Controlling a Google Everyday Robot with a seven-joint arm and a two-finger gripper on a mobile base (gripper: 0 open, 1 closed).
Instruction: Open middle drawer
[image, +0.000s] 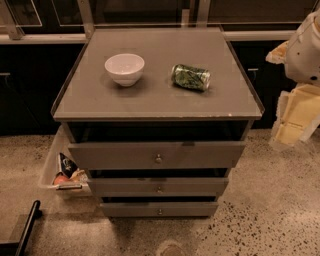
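A grey-brown cabinet (157, 95) stands in the middle of the camera view, with three drawers stacked in its front. The middle drawer (125, 186) is the second one down. It has a flat wide front of medium height and a small round metal knob (159, 189). A dark gap shows above its front. The taller top drawer (115, 155) sits above it and the slimmest drawer (130, 209) below. My gripper (292, 120) hangs at the far right edge on a white and pale yellow arm, to the right of the cabinet and apart from every drawer.
A white bowl (124, 68) and a green can (190, 77) lying on its side rest on the cabinet top. A clear bin of snack packets (62, 172) stands on the floor left of the drawers. A black bar (25, 230) lies at bottom left. Dark cabinets line the back.
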